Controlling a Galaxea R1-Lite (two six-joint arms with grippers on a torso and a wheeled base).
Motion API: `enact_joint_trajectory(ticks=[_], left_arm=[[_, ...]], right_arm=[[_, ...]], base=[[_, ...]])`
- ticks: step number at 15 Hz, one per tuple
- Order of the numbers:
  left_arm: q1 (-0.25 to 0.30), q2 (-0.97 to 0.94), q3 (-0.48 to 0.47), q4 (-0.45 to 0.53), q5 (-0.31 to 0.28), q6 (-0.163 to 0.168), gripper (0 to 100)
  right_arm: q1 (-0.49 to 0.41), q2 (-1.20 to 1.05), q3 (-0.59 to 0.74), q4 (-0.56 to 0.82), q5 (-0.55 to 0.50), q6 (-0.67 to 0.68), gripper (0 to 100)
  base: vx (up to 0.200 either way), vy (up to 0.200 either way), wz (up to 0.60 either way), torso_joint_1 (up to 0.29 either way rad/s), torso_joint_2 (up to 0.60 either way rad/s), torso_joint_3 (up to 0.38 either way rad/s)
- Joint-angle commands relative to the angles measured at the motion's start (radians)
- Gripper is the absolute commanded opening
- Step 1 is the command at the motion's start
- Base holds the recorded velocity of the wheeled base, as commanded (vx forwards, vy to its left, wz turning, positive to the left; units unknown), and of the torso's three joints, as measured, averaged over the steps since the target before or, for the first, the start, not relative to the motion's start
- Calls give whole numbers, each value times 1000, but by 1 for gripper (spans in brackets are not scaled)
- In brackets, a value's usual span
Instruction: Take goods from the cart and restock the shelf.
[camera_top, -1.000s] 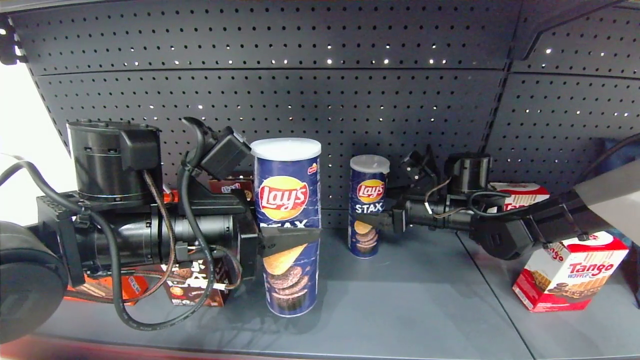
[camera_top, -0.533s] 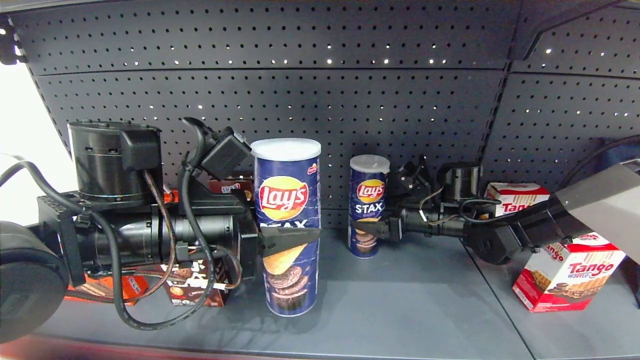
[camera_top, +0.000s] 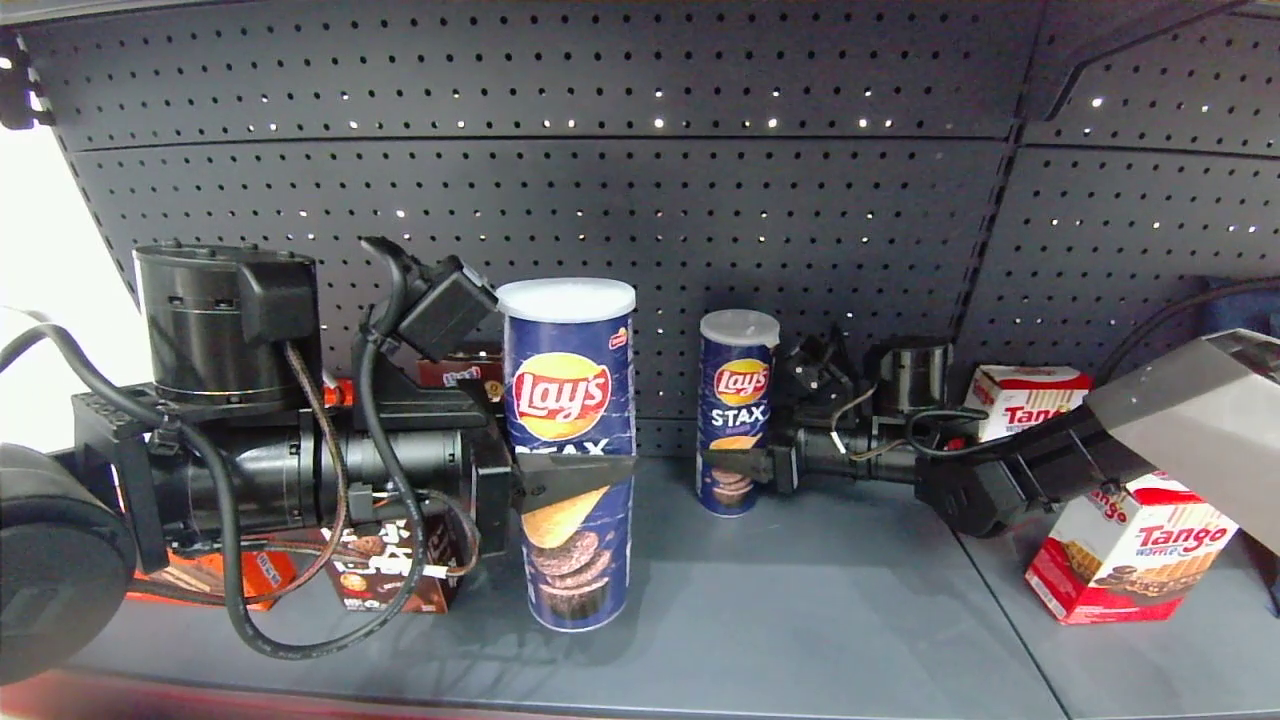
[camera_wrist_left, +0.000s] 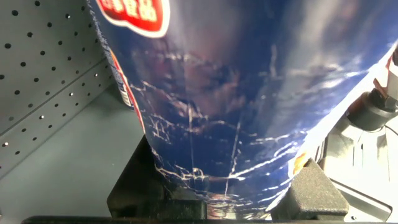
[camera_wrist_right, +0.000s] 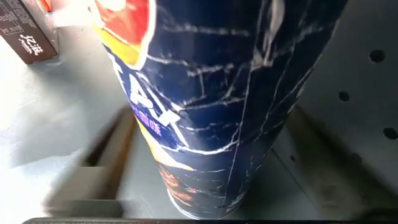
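With the left hand (camera_top: 590, 472) clamped round the upright tall blue cylindrical chip can (camera_top: 567, 400) at centre-left over the grey metal shelf (camera_top: 800, 600), a skewed release could topple it.

Near can (camera_top: 567, 450): glossy printed wrap with a creased surface, showing soft highlights in the left wrist view.
Near lid (camera_top: 566, 298): frosted, translucent plastic.
Far can (camera_top: 737, 410): same glossy wrap.
Far lid (camera_top: 739, 326): frosted plastic, slightly greyer.
Shelf deck (camera_top: 820, 610): smooth painted metal, matt grey, faint sheen.
Back panel (camera_top: 600, 190): dark sheet metal, matt, perforated throughout.
Front wafer box (camera_top: 1140, 550): printed card, glossy.
Brown box (camera_top: 390, 575): printed card, glossy.
Left gripper (camera_top: 585, 472): matt black fingers (camera_wrist_left: 317, 190), finely grained and plastic-looking.
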Motion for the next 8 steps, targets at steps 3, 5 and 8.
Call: enact_joint_trajectory(ticks=[3, 5, 8], left_arm=[[0, -1, -1, -1, 0, 0, 0], [0, -3, 2, -1, 0, 0, 0], [0, -8, 5, -1, -1, 0, 0]], right_arm=[[2, -10, 7, 0, -1, 0, 0], [5, -33, 17, 1, -1, 1, 0], [8, -91, 47, 12, -33, 3, 0]], base=[[0, 0, 0, 0, 0, 0], [0, 0, 0, 0, 0, 0], [0, 0, 0, 0, 0, 0]])
